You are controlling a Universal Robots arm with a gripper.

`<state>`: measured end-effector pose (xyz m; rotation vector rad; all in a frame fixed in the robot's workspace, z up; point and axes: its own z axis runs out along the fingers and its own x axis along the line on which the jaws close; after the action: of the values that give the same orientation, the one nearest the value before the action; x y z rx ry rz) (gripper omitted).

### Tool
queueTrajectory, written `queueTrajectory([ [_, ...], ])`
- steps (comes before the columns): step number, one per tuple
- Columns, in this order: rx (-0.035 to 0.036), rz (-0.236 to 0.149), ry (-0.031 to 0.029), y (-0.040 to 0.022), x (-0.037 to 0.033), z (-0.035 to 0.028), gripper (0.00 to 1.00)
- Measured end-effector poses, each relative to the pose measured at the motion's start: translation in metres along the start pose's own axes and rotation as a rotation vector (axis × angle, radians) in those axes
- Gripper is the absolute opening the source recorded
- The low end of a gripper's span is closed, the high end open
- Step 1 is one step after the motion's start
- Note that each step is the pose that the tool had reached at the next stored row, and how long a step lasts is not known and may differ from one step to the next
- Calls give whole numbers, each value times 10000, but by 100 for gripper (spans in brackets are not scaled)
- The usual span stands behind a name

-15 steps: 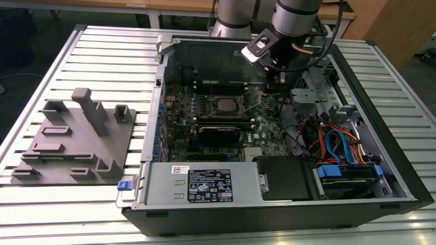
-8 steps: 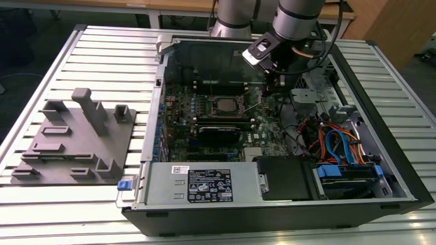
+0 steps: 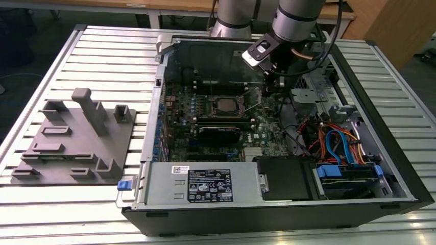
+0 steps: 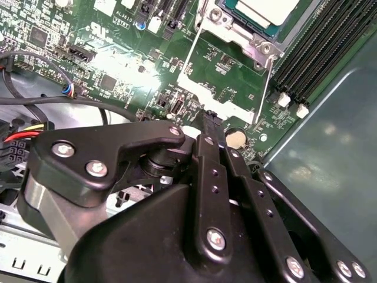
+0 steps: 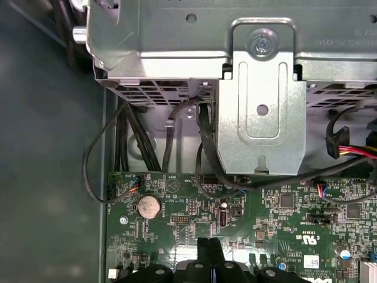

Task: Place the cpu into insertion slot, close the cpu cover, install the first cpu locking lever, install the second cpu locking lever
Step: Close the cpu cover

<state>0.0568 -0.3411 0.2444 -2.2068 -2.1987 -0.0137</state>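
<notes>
The claw is closed and empty, poised over the green board just beside the socket. There the chip sits with its cover still open. Both wire levers look unlatched, and the cover step seems in hand; it calls for swinging the cover down over the chip.

a robotics lab or test workshop. the tabletop is a ribbed aluminium slab of slotted profiles, with an industrial robot arm rising at its far edge. an opened desktop computer case lies on its side there, motherboard and cables bared. a grey moulded fixture plate sits by the edge on the exterior view's left. wooden desks stand behind.
</notes>
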Motion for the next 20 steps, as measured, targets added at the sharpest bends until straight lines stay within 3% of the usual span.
queueTrajectory([
  [10,7,0,123,-46,0,-2,10],
  [20,10,0,138,-61,0,-3,10],
])
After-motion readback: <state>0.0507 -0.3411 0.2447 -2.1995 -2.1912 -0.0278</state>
